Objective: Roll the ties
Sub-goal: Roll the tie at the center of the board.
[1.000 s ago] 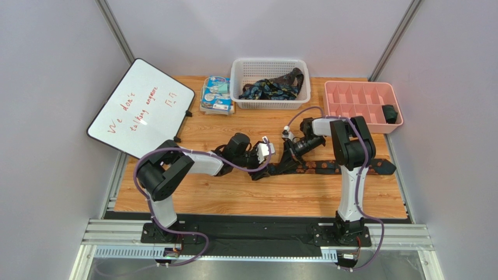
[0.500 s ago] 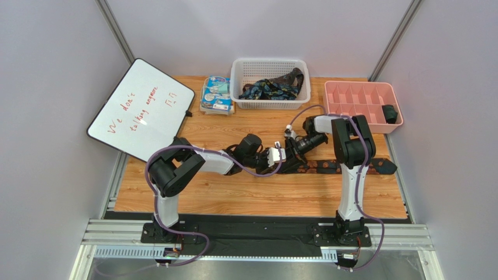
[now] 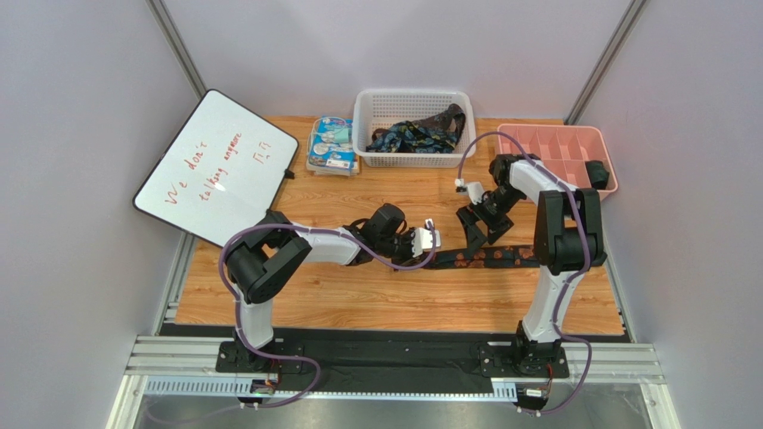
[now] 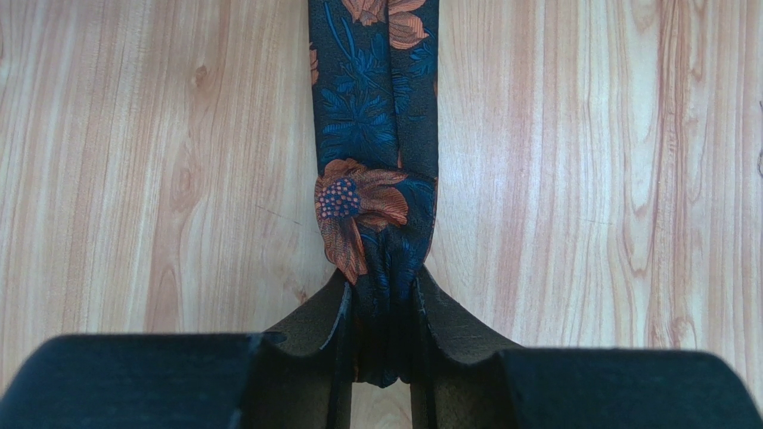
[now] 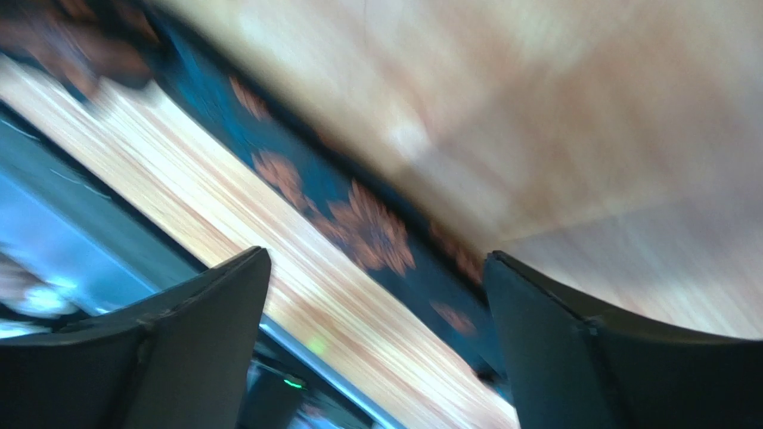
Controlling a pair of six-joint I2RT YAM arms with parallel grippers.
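Observation:
One of the ties (image 3: 497,258), dark with orange flowers, lies stretched left to right across the wooden table. In the left wrist view the tie (image 4: 376,116) runs straight away from the fingers, its near end bunched between the jaws. My left gripper (image 3: 428,239) (image 4: 381,313) is shut on that end. My right gripper (image 3: 479,232) (image 5: 376,257) hangs open above the tie's middle, with nothing between its fingers. The right wrist view is blurred, and the tie (image 5: 358,223) crosses it diagonally below the jaws.
A white basket (image 3: 363,134) at the back holds more ties (image 3: 414,136). To its right stands a pink divided tray (image 3: 546,143) with a dark roll (image 3: 598,172) in one compartment. A blue-white packet (image 3: 331,143) and a whiteboard (image 3: 215,165) lie at the back left.
My left gripper moved right and shut on the tie's end. My right gripper let go of the tie, opened wide and lifted away toward the back right.

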